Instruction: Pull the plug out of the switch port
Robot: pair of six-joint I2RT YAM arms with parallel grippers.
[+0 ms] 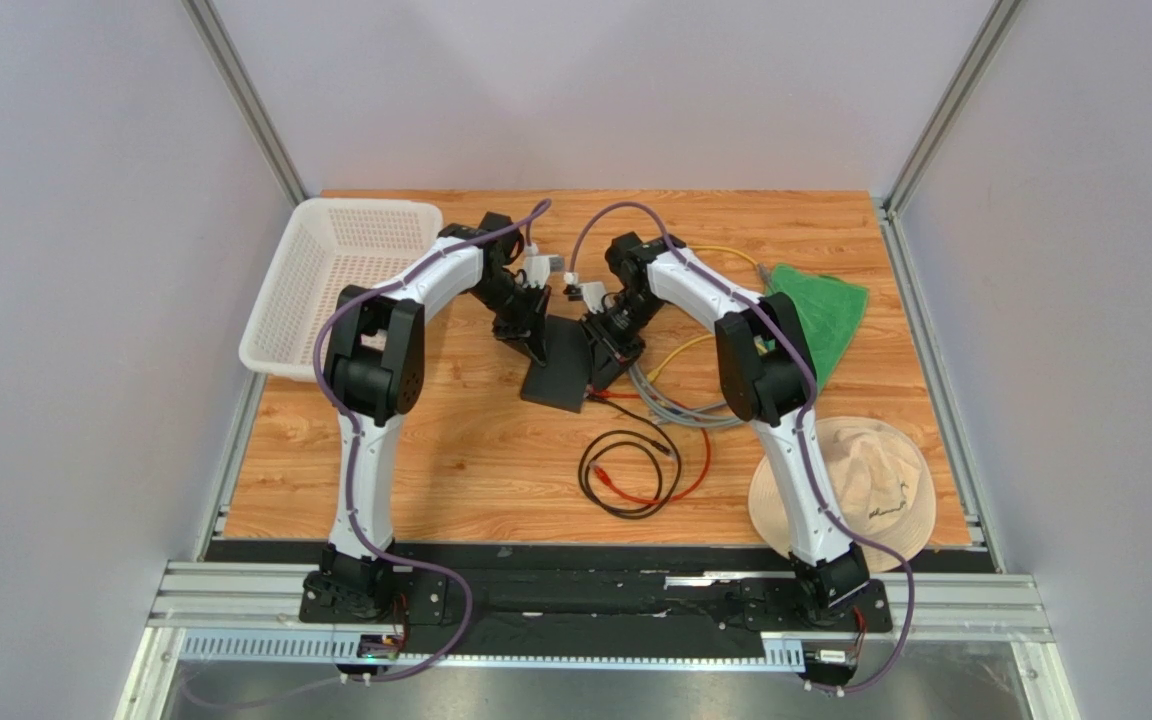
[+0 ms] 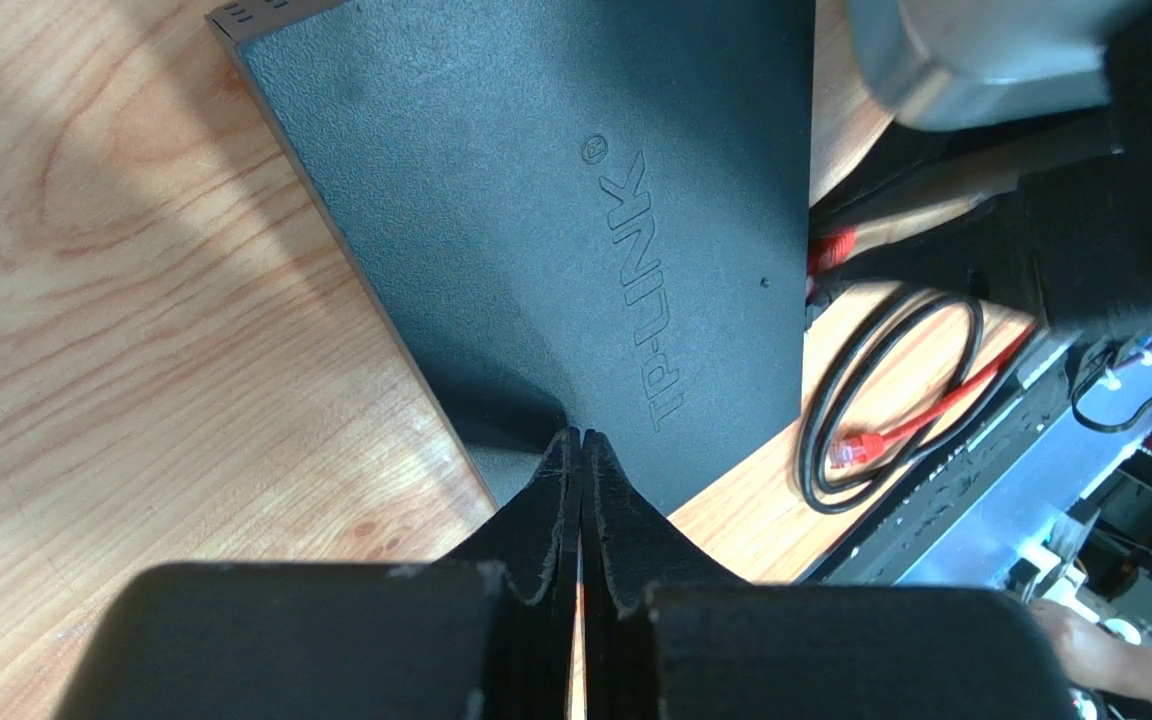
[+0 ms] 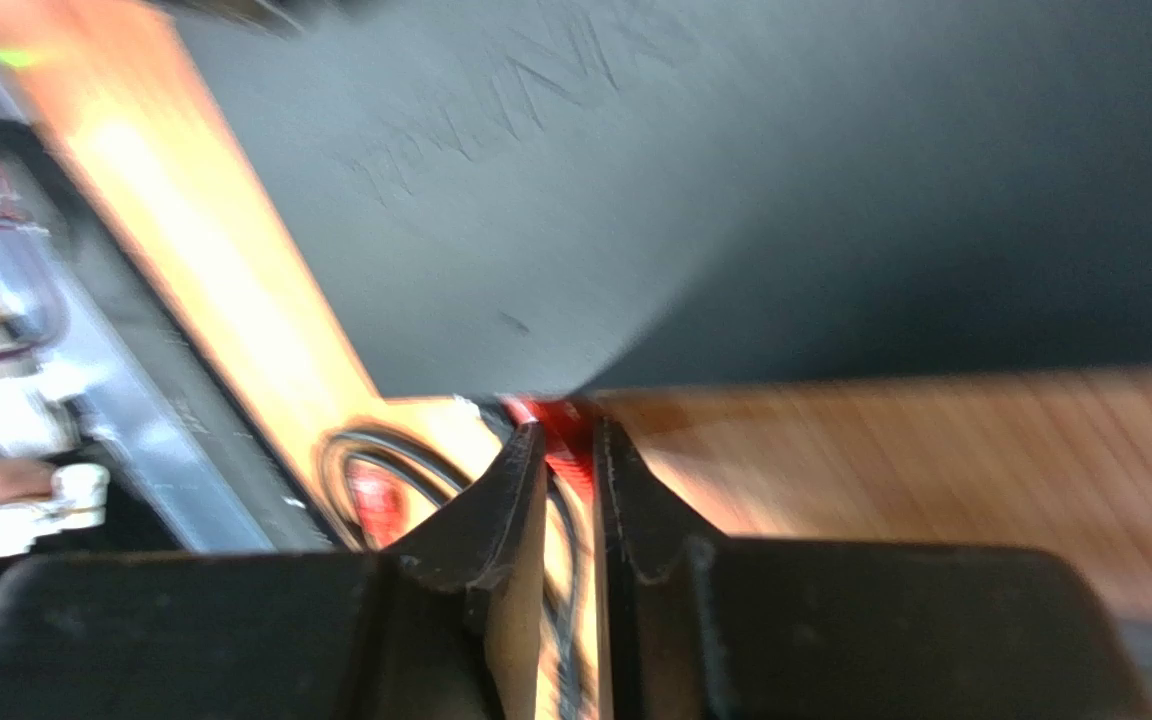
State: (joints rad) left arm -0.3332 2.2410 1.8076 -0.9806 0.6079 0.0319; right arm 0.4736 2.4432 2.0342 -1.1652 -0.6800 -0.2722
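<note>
The left gripper (image 2: 582,443), shut tight, pins the flat matte-black switch (image 2: 537,180) down. The right gripper (image 3: 561,438) pinches the small red plug (image 3: 540,408) (view blurred), likely for pulling.

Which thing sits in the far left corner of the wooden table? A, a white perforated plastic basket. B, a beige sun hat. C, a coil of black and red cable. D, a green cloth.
A: the white perforated plastic basket stands in the far left corner of the wooden table, while the green cloth and the beige sun hat lie on its right side.
</note>
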